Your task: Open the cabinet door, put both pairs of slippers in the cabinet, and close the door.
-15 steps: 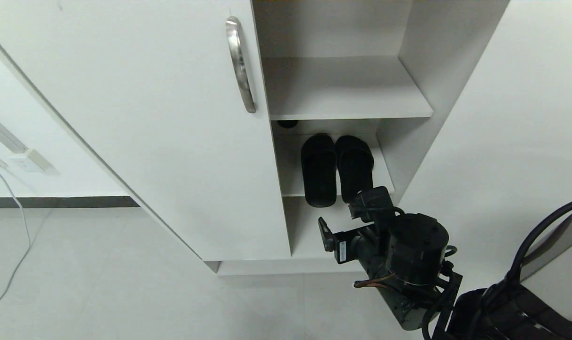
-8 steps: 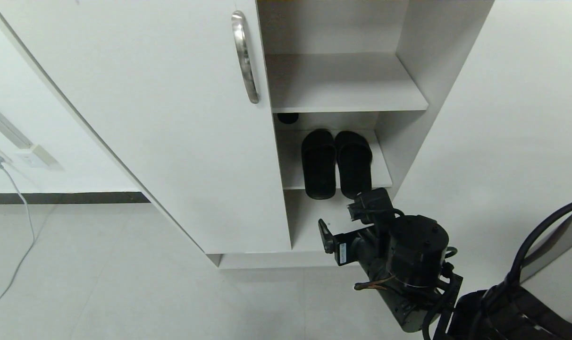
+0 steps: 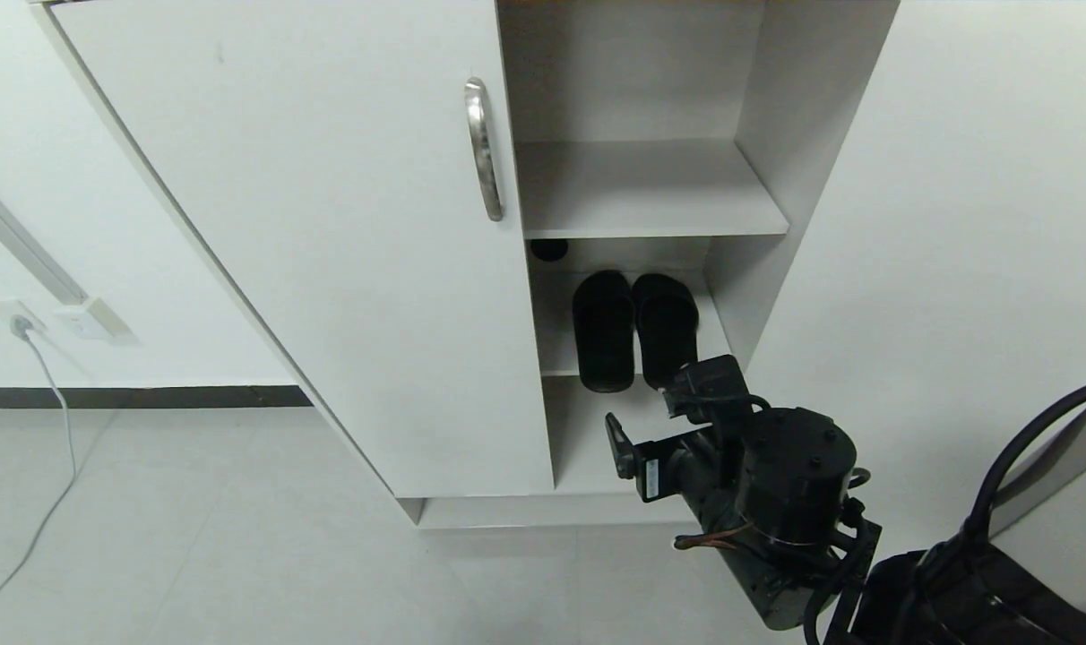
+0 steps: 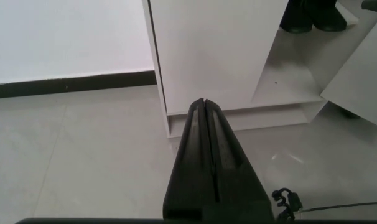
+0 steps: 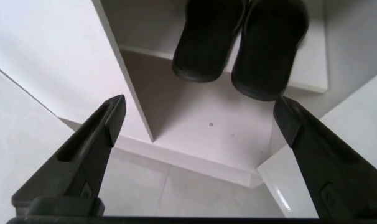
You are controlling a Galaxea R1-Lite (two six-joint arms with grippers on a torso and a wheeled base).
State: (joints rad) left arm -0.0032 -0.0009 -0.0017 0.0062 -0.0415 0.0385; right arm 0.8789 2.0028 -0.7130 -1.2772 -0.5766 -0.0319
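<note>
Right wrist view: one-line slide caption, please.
Open right gripper faces the bottom compartment of the cabinet, black slippers side by side on the shelf above.

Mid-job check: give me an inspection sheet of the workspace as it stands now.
Surface: pale tiled floor.
Job's things: white cabinet, right door open, left door shut; pair of black slippers side by side on the middle shelf, ends just past its front edge.
Clutter: nothing seen.
Grippers: left gripper shut, empty, over the floor; right gripper open, empty, before the lower shelves.
Cables: grey cord from wall socket to floor.
Surroundings: white wall, dark skirting strip.
</note>
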